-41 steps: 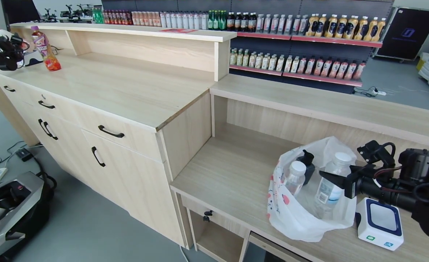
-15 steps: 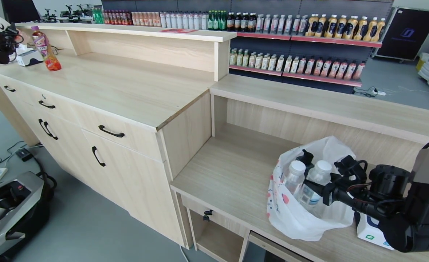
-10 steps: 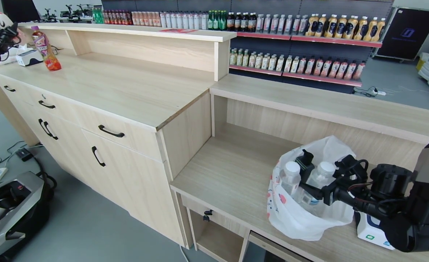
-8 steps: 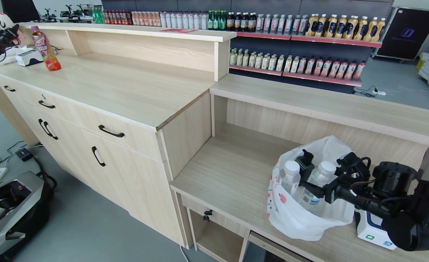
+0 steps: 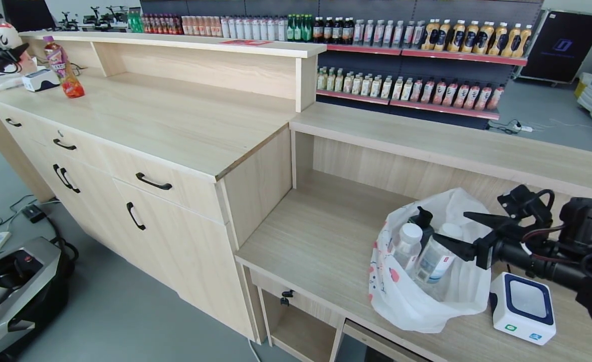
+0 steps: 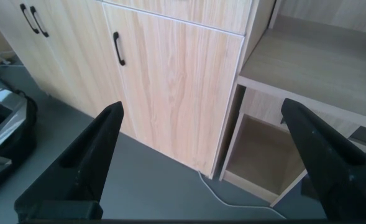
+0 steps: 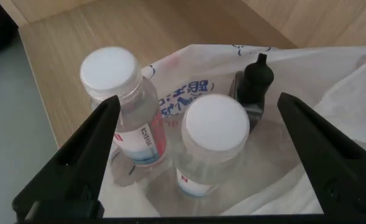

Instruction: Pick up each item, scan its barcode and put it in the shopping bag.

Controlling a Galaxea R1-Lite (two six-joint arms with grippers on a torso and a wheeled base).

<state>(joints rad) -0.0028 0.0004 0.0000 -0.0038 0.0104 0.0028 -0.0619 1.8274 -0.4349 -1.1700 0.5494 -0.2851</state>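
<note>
Two clear bottles with white caps and one black pump bottle [image 5: 423, 220] stood inside the single shopping bag [image 5: 406, 306], three items in all. The upright bottle [image 5: 405, 247] was at the bag's left side, its long axis close to vertical and its cap up. The tilted bottle [image 5: 432, 260] was just beside it toward the bag's right, cap up but leaning toward the right tool [image 5: 449, 226]. The pump bottle was at the bag's far side, its nozzle up.

That right tool hung over the bag's right rim with its two fingers spread wide, pinching nothing. In the head view one finger crossed the tilted bottle's cap, so whether they touched could not be told. The bag's wall hid the lower parts of both clear bottles, which in turn covered most of the pump bottle's body. The labels were too small to read.

One white scanner [image 5: 523, 305] sat on the lower desk [image 5: 316, 236], just right of the bag. Well to the bag's left, on the higher desk [image 5: 165, 120], one red drink bottle [image 5: 63, 68] stood upright near one small white box [image 5: 39, 79]. The left tool [image 6: 201, 107] was also well left of the bag, its fingers spread with nothing between them.
</note>
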